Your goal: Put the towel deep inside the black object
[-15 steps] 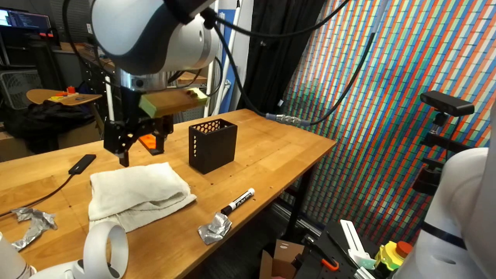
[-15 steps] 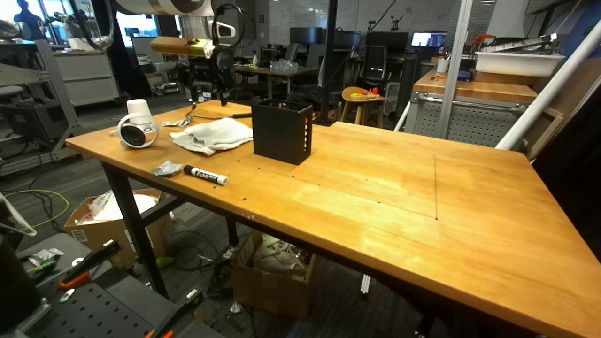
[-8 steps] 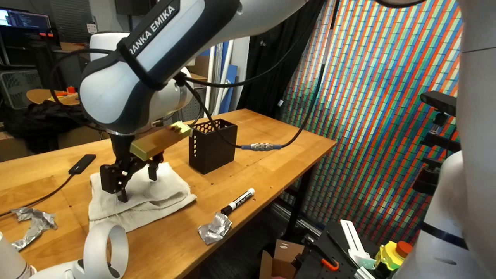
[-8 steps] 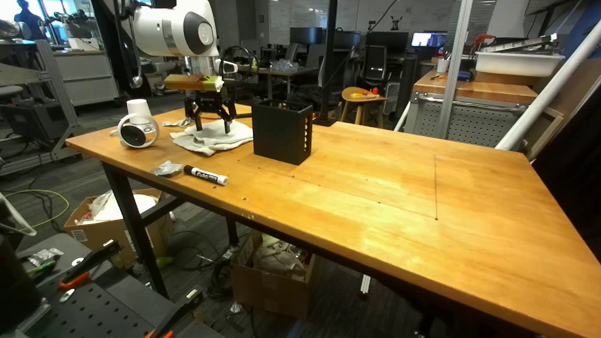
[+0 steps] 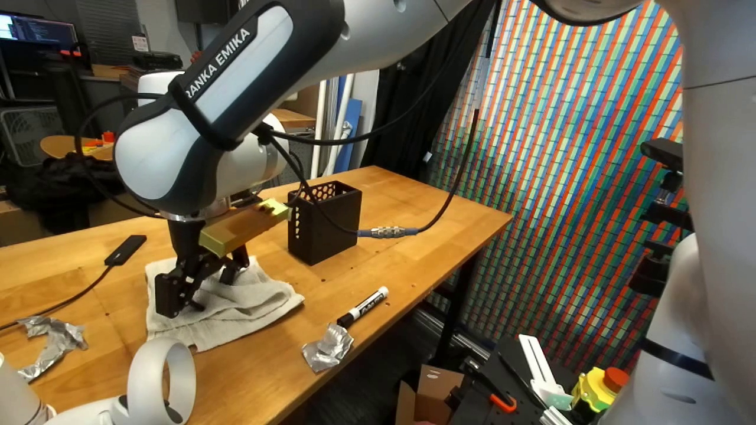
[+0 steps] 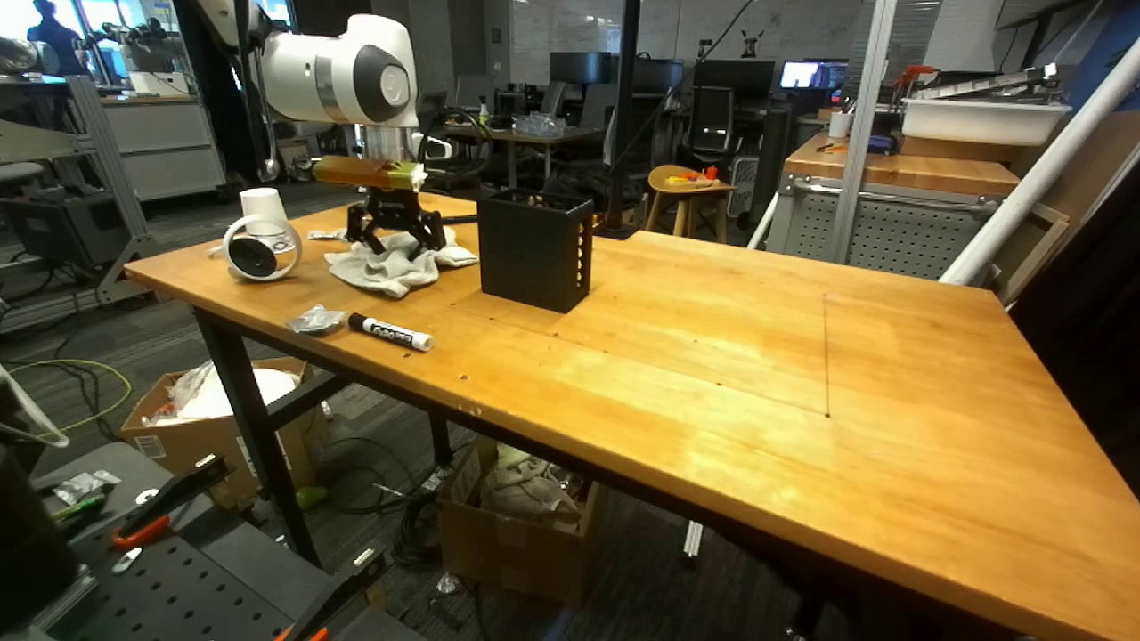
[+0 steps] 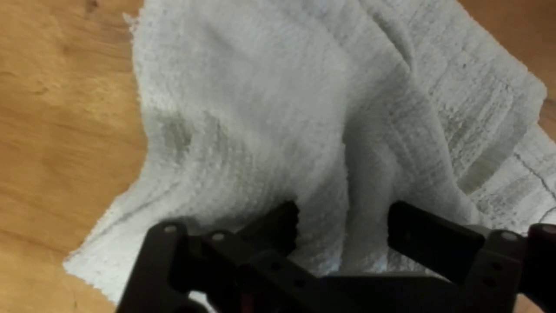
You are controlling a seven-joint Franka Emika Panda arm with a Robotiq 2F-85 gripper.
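Note:
The white towel (image 5: 260, 298) lies folded and rumpled on the wooden table (image 5: 407, 236); it also shows in an exterior view (image 6: 383, 278) and fills most of the wrist view (image 7: 260, 87). My gripper (image 5: 212, 292) is down at the towel, pointing at the table. In the wrist view the gripper (image 7: 343, 234) has its fingers part closed, with a ridge of cloth bunched between the pads (image 7: 395, 226). Whether they pinch it firmly does not show. The black open-topped box (image 5: 325, 243) stands upright beside the towel, in both exterior views (image 6: 534, 254); its inside is mostly hidden.
A marker (image 5: 363, 307) and crumpled foil (image 5: 328, 348) lie near the table edge. A white controller (image 5: 162, 378) and a white cup (image 6: 264, 209) stand at one end. A black device with a cable (image 5: 125, 249) lies behind the towel. The arm's cable (image 5: 387, 232) hangs before the box.
My gripper has moved from above the towel down onto it. Its fingers have drawn closer together, and the towel has bunched up and shifted slightly.

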